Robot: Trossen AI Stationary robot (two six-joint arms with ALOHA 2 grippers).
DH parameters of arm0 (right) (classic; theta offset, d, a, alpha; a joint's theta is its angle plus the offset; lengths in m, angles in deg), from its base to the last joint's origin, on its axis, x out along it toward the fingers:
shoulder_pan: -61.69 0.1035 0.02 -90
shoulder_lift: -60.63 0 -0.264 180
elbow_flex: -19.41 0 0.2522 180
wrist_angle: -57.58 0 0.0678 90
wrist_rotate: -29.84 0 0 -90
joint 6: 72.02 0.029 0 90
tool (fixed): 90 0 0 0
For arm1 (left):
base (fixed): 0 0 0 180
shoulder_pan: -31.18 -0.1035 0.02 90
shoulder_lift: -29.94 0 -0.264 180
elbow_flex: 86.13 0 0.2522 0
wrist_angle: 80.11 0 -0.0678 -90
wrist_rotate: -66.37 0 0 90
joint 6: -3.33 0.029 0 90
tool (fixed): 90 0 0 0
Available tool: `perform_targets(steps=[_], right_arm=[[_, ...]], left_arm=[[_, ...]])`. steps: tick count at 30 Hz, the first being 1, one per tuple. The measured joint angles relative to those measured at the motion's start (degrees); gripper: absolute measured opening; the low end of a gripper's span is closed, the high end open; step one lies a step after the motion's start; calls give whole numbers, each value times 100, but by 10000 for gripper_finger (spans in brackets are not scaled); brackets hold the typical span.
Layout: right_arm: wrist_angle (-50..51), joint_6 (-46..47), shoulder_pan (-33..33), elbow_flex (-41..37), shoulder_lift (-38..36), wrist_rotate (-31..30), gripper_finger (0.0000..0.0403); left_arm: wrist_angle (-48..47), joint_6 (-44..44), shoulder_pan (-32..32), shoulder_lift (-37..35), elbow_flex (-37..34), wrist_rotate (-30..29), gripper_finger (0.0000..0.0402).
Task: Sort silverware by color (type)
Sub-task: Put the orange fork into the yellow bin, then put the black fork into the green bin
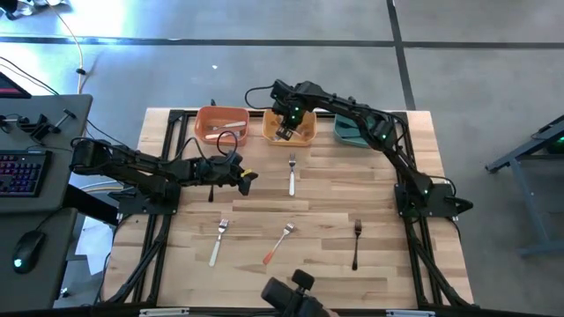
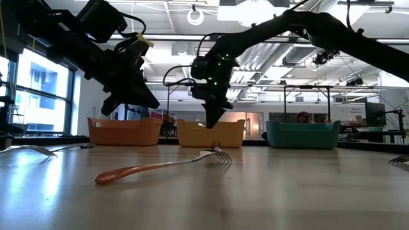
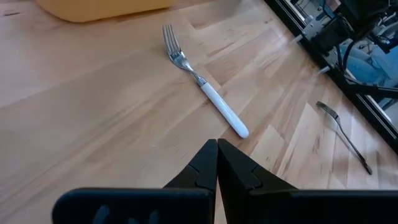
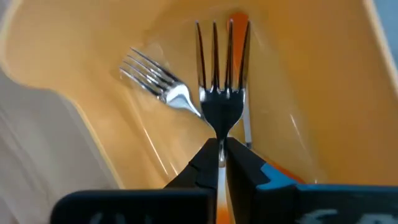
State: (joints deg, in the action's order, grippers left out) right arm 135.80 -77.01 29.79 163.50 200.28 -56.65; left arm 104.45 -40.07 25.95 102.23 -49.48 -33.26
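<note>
The right gripper [image 4: 219,155] pinches a fork [image 4: 220,93] at its neck, tines pointing into the yellow bin [image 1: 304,136] at the table's 12 o'clock; another fork [image 4: 155,84] lies inside, its handle colour hard to tell. The left gripper [image 3: 216,163], fingers pressed together and empty, hovers at 9 o'clock of the white-handled fork [image 1: 292,173]. Three more forks lie toward 6 o'clock.

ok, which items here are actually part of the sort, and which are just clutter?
In play:
- white-handled fork mid-table
- second white-handled fork
- orange-handled fork
- black-handled fork
- fork clamped in the right gripper over the yellow bin
- orange bin, teal bin

Clutter:
- keyboard
- mouse
</note>
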Motion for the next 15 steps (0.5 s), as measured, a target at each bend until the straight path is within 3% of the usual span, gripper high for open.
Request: perform_targets(steps=[9,12,15], right_arm=[[126,0,2,397,-9,119,117],[-42,-4,9,338,-271,133,118],[-353,-5,42,196,-722,188,90]], left_arm=[[-3,77,0,0,-2,-31,0],[1,228,-1,0,-2,-130,0],[30,306,-89,0,-2,-101,0]])
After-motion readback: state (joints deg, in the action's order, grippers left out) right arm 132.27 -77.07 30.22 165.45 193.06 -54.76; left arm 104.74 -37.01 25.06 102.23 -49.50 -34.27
